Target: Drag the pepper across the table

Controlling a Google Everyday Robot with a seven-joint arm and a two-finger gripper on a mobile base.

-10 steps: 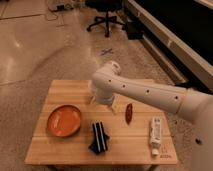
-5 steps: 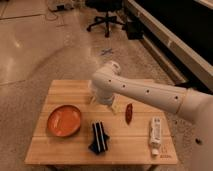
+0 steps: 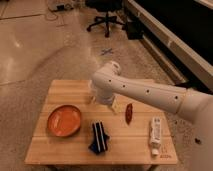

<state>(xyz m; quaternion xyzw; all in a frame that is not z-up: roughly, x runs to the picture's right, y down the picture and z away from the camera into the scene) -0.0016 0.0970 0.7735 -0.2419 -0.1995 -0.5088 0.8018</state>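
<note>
The gripper [image 3: 114, 106] hangs low beside the pepper [image 3: 128, 113], likely lining up the drag; it's open.

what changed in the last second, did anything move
Nothing visibly changed. The claw hangs low over the middle of the table, left of the pepper and apart from it. The orange plate, striped cloth and white tube lie where they were.
</note>
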